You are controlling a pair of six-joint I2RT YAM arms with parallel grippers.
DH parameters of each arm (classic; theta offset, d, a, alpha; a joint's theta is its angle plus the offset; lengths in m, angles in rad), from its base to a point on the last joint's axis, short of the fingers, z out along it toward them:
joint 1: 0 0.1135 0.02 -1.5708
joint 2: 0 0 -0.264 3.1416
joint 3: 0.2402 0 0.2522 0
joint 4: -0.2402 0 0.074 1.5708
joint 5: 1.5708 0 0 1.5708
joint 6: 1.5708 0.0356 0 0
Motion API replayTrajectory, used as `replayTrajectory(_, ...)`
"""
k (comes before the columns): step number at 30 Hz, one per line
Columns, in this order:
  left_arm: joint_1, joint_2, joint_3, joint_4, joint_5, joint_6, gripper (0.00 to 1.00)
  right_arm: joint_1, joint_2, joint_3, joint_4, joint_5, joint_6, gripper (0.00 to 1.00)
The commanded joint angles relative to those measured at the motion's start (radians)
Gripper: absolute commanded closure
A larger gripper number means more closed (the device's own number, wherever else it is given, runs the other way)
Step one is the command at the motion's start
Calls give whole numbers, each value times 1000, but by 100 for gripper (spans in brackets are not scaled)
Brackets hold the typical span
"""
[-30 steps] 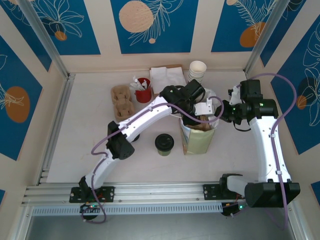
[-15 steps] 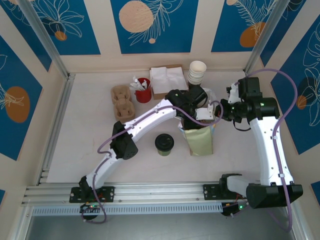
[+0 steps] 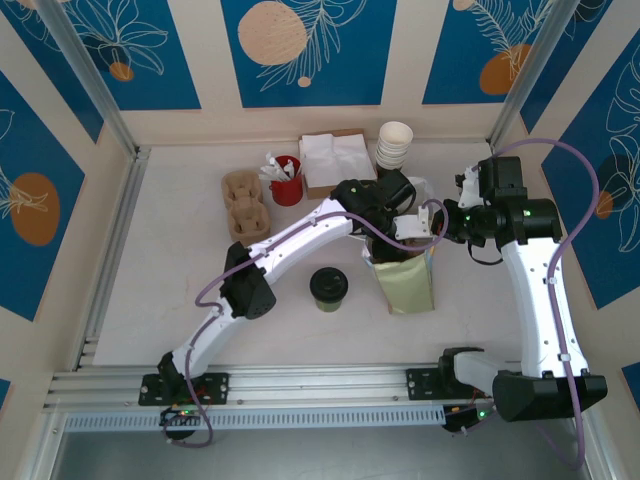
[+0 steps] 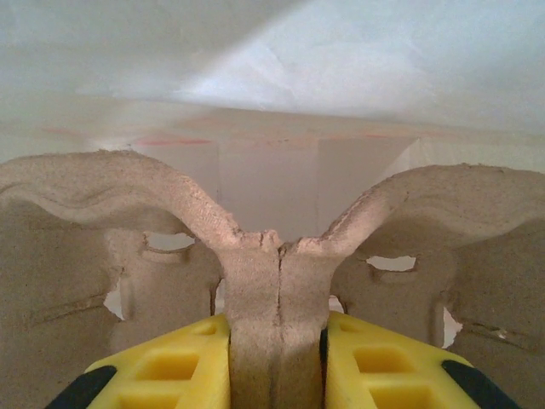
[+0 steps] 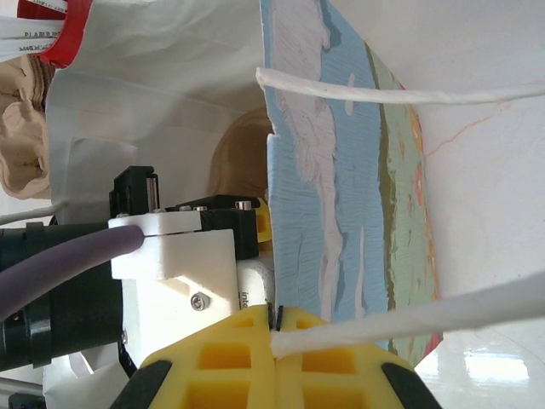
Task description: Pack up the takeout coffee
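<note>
Coffee cup (image 3: 328, 286) sits upright on the table (image 3: 180, 290), just left of the paper bag (image 3: 410, 288), and nothing's touching it. The left arm stretches into the bag's mouth, left gripper (image 4: 274, 345) pinching a cardboard carrier (image 4: 272, 273). Right gripper (image 5: 274, 336) is clamped on the bag handle (image 5: 366, 328). Bag's slid right since a second ago.

We see the green paper bag (image 3: 408, 287) narrower across its mouth than a second ago. It has slid a little rightward and nearer on the white counter (image 3: 180, 270), toward the right pincer (image 3: 438, 226) pinching its white string handle (image 5: 366, 328). The left pincer (image 4: 274, 345), clamped on the brown pulp cup carrier (image 4: 272, 273), now reaches deeper into the bag.
</note>
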State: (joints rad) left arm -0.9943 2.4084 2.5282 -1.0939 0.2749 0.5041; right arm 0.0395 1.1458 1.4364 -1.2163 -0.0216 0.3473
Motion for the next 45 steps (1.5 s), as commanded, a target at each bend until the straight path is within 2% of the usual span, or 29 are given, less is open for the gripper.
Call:
replayTrajectory(1, 2, -30, -62, 66, 92, -34, 74, 2, -21, -22, 15, -35, 9, 100)
replayTrajectory(3, 3, -47, -93, 92, 101, -36, 73, -4, -23, -26, 18, -43, 10, 100)
replayTrajectory(10, 3, -73, -98, 101, 66, -38, 36, -15, -27, -28, 22, -60, 15, 100)
replayTrajectory(13, 3, -98, -98, 96, 47, -31, 26, -18, -30, -27, 21, -64, 20, 100)
replayTrajectory(16, 4, -125, -96, 87, 24, -22, 20, -23, -32, -25, 21, -61, 24, 100)
replayTrajectory(23, 3, -187, -91, 64, 15, -13, 13, -41, -37, -30, 27, -77, 54, 100)
replayTrajectory(31, 3, -245, -71, 60, 16, -37, 12, -67, -43, -58, 106, -183, 138, 100)
replayTrajectory(38, 4, -283, -12, 82, -75, -108, 12, -79, -46, -83, 205, -243, 213, 100)
replayTrajectory(45, 5, -347, -16, 149, -138, -239, 13, -83, -33, -172, 333, -263, 282, 100)
